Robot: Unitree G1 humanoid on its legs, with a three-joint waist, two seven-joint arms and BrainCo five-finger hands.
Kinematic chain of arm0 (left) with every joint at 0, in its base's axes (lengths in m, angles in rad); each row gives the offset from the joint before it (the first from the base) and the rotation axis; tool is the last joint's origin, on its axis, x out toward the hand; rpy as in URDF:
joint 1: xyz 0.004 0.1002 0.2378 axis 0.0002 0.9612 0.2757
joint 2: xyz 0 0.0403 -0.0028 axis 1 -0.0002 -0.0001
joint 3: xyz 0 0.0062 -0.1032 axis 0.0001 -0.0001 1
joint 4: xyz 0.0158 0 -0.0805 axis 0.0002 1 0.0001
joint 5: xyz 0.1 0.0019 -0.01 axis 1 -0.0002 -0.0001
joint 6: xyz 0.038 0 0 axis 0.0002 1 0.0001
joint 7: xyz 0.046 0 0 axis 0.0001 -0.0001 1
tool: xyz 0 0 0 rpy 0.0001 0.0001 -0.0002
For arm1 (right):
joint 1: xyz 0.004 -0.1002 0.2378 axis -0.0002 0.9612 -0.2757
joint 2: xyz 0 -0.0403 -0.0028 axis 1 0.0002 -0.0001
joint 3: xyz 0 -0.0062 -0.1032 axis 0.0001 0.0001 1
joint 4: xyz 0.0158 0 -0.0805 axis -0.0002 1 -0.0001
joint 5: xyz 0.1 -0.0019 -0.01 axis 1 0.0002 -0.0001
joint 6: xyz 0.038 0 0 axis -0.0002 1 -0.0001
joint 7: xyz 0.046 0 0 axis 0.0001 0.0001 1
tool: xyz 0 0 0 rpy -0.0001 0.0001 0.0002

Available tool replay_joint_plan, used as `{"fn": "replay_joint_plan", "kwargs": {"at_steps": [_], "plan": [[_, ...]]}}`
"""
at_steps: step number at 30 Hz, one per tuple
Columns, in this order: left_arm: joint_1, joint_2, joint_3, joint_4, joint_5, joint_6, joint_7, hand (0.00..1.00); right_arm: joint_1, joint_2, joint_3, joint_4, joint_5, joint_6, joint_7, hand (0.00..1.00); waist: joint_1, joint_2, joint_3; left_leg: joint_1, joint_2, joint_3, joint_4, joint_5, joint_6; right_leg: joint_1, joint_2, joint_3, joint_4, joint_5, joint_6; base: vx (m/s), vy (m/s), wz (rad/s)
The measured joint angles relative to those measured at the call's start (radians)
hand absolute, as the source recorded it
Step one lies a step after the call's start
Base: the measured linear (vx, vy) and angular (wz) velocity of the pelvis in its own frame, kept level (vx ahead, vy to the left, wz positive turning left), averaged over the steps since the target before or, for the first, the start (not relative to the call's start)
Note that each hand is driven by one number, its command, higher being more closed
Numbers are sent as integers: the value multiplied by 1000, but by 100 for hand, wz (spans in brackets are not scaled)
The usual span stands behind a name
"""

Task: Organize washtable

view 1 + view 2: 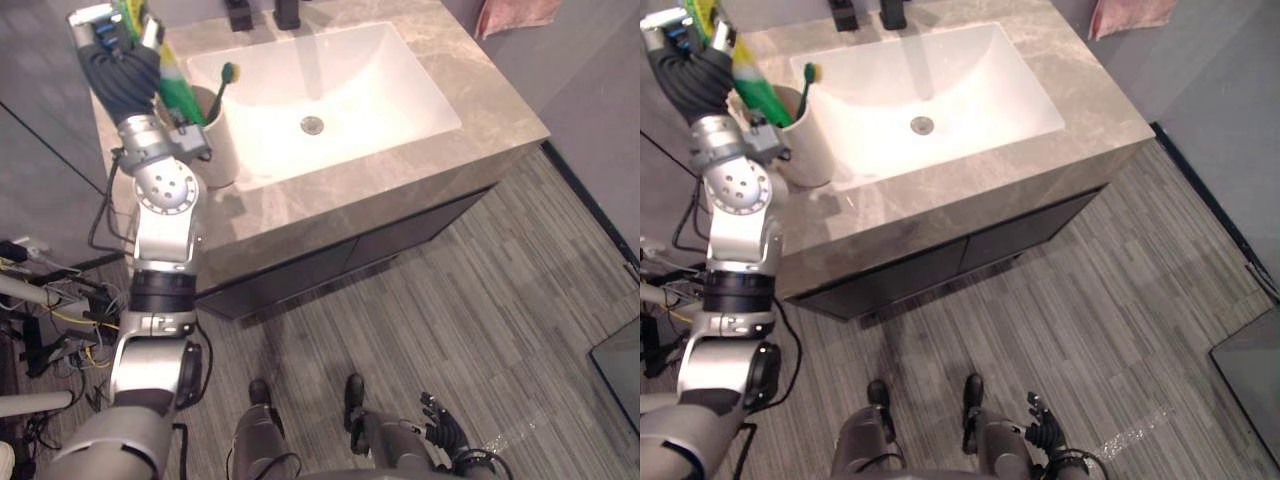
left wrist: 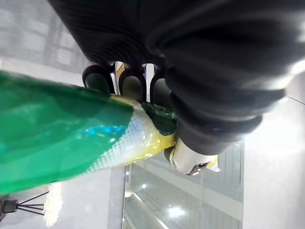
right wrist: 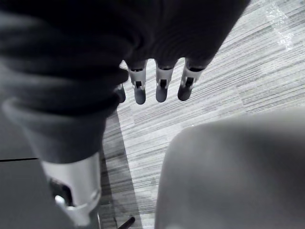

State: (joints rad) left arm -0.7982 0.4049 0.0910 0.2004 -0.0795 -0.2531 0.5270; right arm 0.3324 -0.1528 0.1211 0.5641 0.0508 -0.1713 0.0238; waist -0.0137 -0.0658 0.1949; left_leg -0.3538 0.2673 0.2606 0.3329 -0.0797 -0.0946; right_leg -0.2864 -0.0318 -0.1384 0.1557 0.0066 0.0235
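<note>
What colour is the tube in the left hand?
Green tube, yellow end; left wrist view.

Basin (image 1: 340,80) wide open; cup (image 1: 222,150) with toothbrush (image 1: 222,90) blocks left rim; faucet (image 1: 287,12) behind.

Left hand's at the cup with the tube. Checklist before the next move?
1. Grip: left hand has its fingers curled round the green tube: ok.
2. Alignment: the tube's lower end is at the mouth of the white cup: ok.
3. Tube depth inside the cup: cannot tell.
4. Toothbrush stands in the cup, leaning toward the sink. Clearance from the tube: cannot tell.
5. Right hand hangs low over the floor, fingers relaxed, holding nothing: ok.
</note>
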Motion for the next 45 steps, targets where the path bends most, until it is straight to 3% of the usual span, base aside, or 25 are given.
{"fn": "replay_joint_plan", "kwargs": {"at_steps": [30,40,41,45], "plan": [[42,-30,3,-12,-26,-8,-1,100,-20,-9,7,-6,28,-1,0,0,4,5,8,-31,18,-5,42,-18,-2,-23,11,2,18,-3,0,0,1,-1],[45,-32,3,-12,-27,-8,-5,100,-34,22,37,-21,30,-1,-7,0,26,17,16,-39,26,-2,60,-29,-1,-32,14,3,33,-8,1,-2,4,-2],[45,-32,3,-12,-27,-8,-5,0,-34,22,37,-21,30,0,-7,0,27,17,17,-40,25,-2,61,-29,-1,-32,14,1,32,-8,1,23,25,3],[46,-32,4,-12,-29,-8,-5,0,-34,22,36,-21,30,0,-7,0,30,17,16,-41,25,-3,61,-29,-1,-32,14,0,32,-8,1,0,0,0]]}}
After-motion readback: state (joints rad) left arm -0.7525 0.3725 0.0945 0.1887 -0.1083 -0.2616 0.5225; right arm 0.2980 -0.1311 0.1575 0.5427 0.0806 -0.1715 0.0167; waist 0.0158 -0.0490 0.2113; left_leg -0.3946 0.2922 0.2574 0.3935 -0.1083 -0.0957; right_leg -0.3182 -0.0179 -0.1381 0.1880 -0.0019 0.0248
